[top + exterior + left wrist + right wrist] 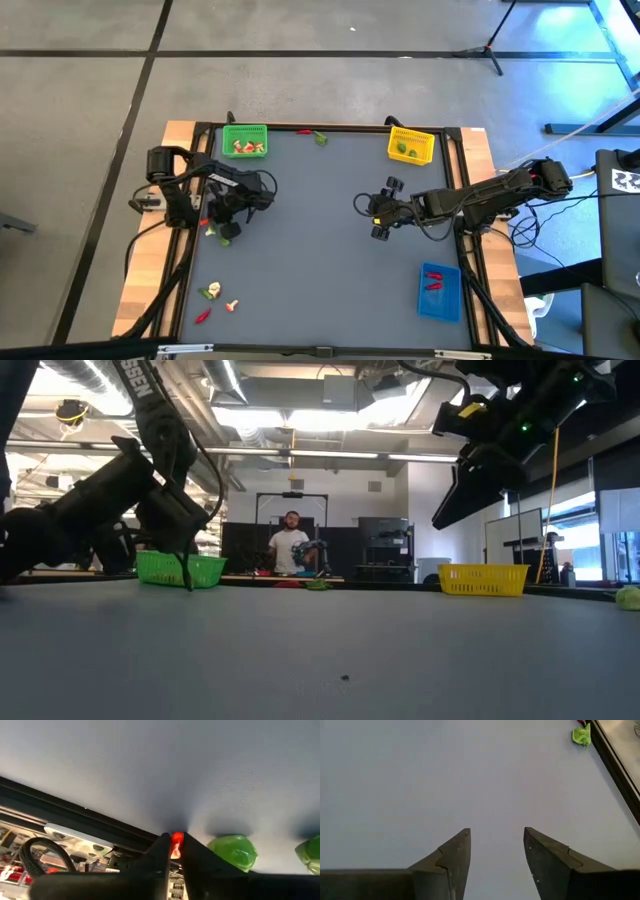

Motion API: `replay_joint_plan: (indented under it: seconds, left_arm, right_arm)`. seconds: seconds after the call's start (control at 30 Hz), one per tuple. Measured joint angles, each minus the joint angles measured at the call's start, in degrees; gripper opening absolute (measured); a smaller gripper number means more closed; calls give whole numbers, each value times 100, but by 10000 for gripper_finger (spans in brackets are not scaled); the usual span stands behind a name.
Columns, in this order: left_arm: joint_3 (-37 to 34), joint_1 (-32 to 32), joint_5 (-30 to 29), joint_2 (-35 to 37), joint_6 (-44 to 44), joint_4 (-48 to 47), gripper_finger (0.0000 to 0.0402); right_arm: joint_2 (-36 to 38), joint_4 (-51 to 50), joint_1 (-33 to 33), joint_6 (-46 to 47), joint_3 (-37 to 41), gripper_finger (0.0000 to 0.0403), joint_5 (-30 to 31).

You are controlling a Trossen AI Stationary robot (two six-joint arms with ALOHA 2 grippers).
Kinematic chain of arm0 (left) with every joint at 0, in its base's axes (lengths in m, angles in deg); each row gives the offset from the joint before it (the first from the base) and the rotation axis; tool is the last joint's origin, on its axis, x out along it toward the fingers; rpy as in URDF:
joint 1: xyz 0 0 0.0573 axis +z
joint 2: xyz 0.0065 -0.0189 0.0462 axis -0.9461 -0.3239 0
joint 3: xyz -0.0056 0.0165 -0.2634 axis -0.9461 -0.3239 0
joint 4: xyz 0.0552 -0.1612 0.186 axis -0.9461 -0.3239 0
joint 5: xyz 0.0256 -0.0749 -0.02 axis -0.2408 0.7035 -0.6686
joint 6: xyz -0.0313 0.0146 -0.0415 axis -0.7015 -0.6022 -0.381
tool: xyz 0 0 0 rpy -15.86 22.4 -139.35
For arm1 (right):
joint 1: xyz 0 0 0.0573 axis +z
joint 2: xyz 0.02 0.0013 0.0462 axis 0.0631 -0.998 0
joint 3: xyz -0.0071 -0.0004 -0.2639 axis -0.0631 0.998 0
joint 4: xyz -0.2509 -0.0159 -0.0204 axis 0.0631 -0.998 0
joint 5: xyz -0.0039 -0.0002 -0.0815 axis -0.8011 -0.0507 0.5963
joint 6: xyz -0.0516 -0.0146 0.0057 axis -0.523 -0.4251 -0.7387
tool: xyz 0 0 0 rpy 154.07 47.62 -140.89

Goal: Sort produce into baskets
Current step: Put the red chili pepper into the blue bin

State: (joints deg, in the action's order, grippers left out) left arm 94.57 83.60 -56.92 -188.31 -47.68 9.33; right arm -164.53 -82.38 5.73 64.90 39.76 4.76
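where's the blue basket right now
In the high view the blue basket sits at the table's near right corner, red pieces inside, below the right gripper.

Grey floor (pixel 80 150), bright ceiling lights (pixel 300 420)

Three small rectangular plastic mesh baskets stand on the table in the high view: one bright green basket (pixel 245 140) at upper left, one yellow basket (pixel 411 146) at upper right, one blue basket (pixel 439 292) at lower right. Two dark robot arms reach in, one from each side. Loose toy pieces on the mat: two at the top edge (pixel 312 134), about three by the left arm (pixel 217 230), four at lower left (pixel 214 301). Two red pieces (pixel 432 279) lie in the blue basket.
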Motion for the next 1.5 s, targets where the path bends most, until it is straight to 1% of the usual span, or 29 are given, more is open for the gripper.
replay_joint_plan:
  seconds: [0.1,0.23,0.33,0.47,0.6,0.8,0.97,1.27,1.37,1.5]
  left_arm:
    - [66,-7,-18,0,132,-8,8]
    - [339,-87,-135,169,247,-17,13]
    - [644,-145,-230,445,245,-23,20]
    - [1101,-219,-312,902,243,32,21]
    - [1454,-251,-323,1381,247,419,18]
    - [1582,-251,-347,2073,350,1519,23]
    - [1582,-251,-356,2370,558,2515,20]
    - [1582,-352,-358,2409,1303,4239,30]
    - [1582,-408,-358,2409,1513,4945,30]
    - [1582,-502,-358,2372,1687,5924,30]
  right_arm:
    - [0,6,0,0,0,183,0]
    - [0,13,0,2,0,183,1]
    - [0,35,0,20,0,183,0]
    - [0,38,0,33,0,183,0]
    - [0,104,0,44,0,189,0]
    - [0,605,0,81,0,223,-127]
    - [0,1324,0,52,0,244,-149]
    - [0,2582,0,-65,0,245,-149]
    - [-90,3012,0,-75,0,236,-147]
    - [-395,3578,0,-120,0,218,-149]
